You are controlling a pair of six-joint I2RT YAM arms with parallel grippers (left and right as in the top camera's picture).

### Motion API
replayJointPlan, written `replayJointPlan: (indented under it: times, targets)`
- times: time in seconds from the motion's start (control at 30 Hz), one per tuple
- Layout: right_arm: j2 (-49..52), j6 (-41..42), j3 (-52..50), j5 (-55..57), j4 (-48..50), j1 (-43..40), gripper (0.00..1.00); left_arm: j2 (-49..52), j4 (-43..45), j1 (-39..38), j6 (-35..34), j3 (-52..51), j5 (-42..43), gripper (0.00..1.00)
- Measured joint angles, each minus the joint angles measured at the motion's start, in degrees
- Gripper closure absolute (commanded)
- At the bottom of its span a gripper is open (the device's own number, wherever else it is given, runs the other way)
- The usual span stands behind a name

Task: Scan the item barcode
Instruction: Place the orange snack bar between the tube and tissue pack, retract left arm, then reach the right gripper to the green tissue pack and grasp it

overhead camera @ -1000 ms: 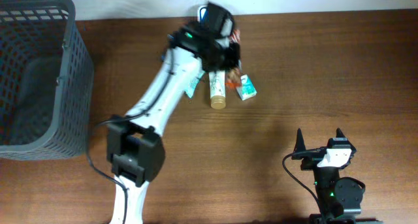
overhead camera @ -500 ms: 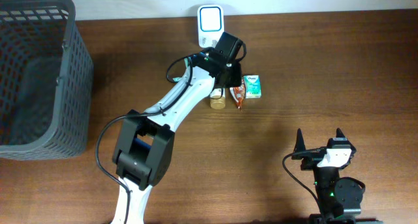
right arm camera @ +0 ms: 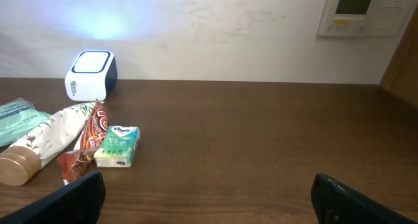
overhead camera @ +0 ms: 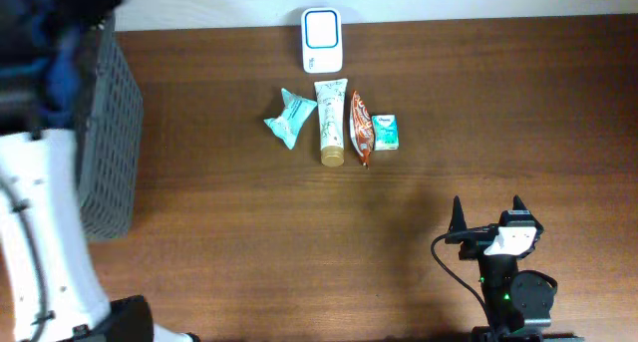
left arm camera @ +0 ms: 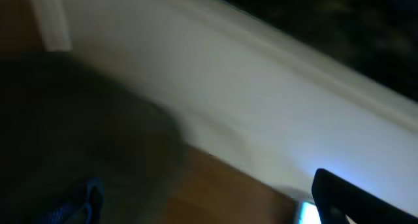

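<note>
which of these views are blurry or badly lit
Overhead: the left arm is smeared by motion at the left edge, while the scanner and the row of items are sharp. Left wrist: dark and streaked, almost nothing legible. Right wrist: crisp, evenly lit, with a bluish glow on the wall above the scanner.

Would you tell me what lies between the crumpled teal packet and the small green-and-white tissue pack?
In the overhead view: a cream tube with a gold cap beside the teal packet, then a red-brown snack wrapper next to the tissue pack.
</note>
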Motion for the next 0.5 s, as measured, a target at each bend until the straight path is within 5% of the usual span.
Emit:
replayJointPlan:
  times: [0.17,0.5]
  targets:
    - [0.0,0.0,0.0,0.0,0.0,0.0,0.01,0.2,-11.3,12.5,0.0,-0.2,-1.0,0.01]
    - [0.0,1.2,-0.2,-1.4,3.7,0.0,0.01,0.2,-20.0,16.4,0.0,-0.2,-7.9,0.01]
